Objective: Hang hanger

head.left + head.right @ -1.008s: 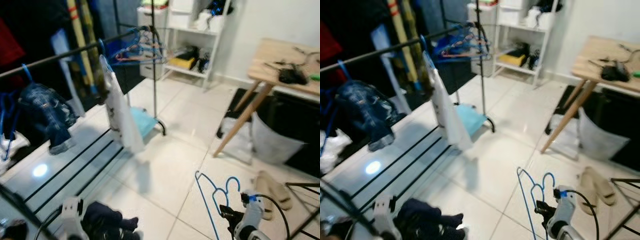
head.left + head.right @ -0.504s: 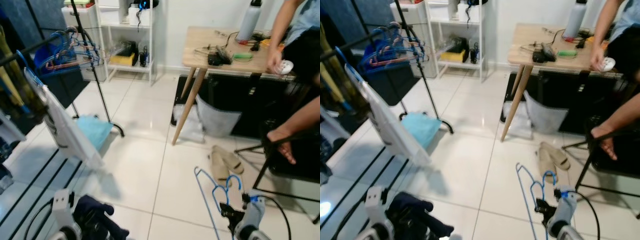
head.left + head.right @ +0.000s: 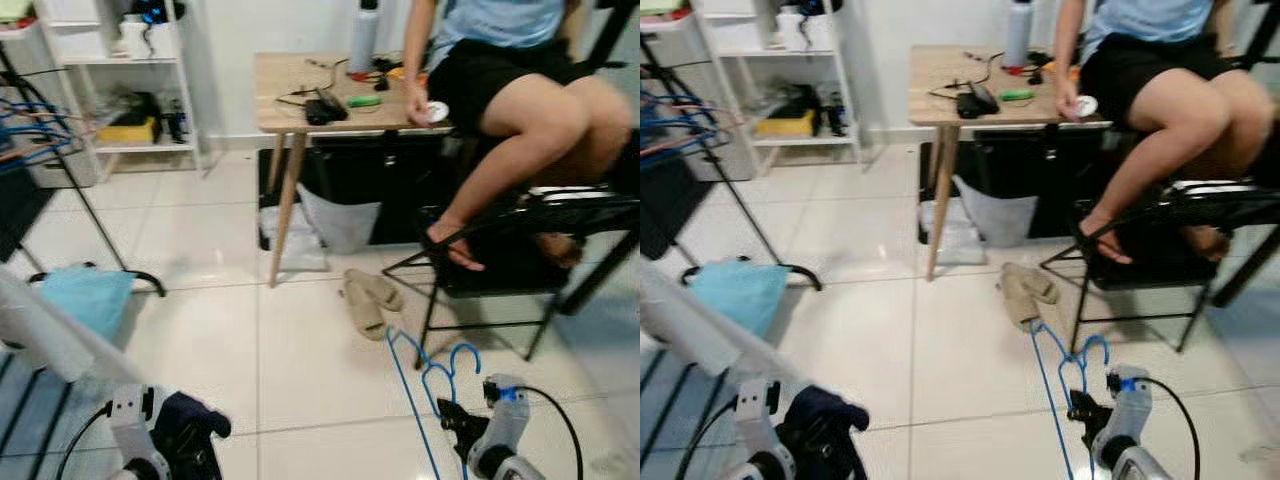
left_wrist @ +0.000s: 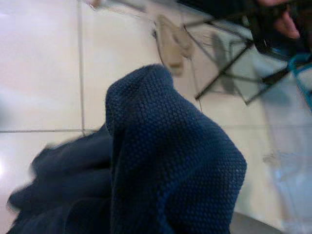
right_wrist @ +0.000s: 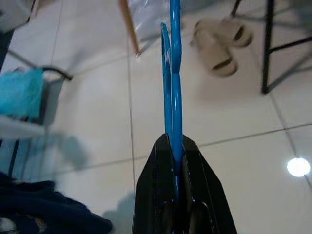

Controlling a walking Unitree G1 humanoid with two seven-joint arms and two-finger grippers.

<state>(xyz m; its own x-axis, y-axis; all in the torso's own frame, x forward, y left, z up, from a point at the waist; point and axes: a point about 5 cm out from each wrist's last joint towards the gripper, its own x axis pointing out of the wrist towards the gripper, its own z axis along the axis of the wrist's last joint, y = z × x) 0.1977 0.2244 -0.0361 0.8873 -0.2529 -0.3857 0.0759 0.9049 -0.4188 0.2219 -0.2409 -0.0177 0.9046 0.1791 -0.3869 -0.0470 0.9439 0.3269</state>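
Right hand (image 5: 174,146): black fingers pressed together on the blue hanger (image 3: 430,375), low in the head view at about 5 o'clock; the arm is cut off by the bottom edge.
Hanger: thin blue wire, upright above the right hand, hooks curling at the top; its long side runs down out of the picture, so the full outline is not seen.
Left hand (image 3: 165,450): at about 7 o'clock in the head view, covered by a dark blue knitted garment (image 4: 161,161); the cloth hides the fingers, so I cannot tell how far they are open or whether they grip it.
Clothes rack (image 3: 700,130): cut off at the picture's 9 o'clock edge, only a dark slanted pole, a foot and a bunch of blue hangers (image 3: 25,125) visible; a pale garment (image 3: 50,335) crosses below it, blurred.
Person: seated with feet on a black folding chair (image 3: 520,250) at 2 o'clock, cut off above the chest, one hand (image 3: 415,100) at the tabletop (image 3: 300,85) edge.
Tabletop: wooden, at 12 o'clock, carrying cables and small items too small to tell.
Open floor (image 3: 220,260): white tiles between rack and table legs; beige slippers (image 3: 368,298) lie just beside the chair's front leg.
White shelf (image 3: 790,70): at 11 o'clock against the wall.
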